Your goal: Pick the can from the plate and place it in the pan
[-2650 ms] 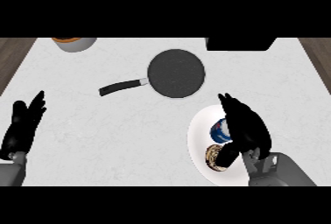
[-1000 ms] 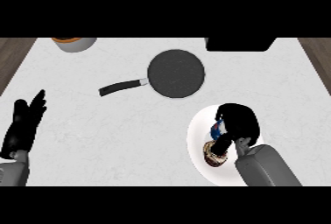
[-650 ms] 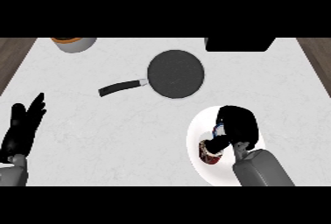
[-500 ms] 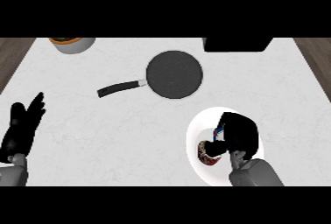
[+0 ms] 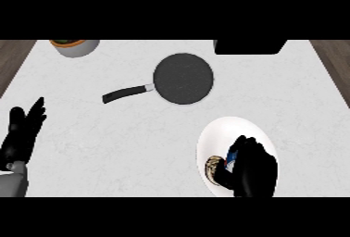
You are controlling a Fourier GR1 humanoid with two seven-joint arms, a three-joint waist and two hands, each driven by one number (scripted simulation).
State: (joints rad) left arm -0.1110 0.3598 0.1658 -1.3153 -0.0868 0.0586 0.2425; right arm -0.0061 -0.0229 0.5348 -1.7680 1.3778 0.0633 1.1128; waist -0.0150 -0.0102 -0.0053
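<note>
The can (image 5: 220,167) is clasped on its side by the curled right hand (image 5: 252,170); the pan (image 5: 182,78) lies well ahead, slightly left.

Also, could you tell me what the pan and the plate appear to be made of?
The pan looks like dark metal with a matte, faintly speckled inside, perhaps non-stick, and a black handle, maybe plastic. The plate looks like white glazed ceramic: plain, smooth and even; plastic cannot be ruled out.

No readable text anywhere; the can's (image 5: 217,167) label seems illegible.
</note>
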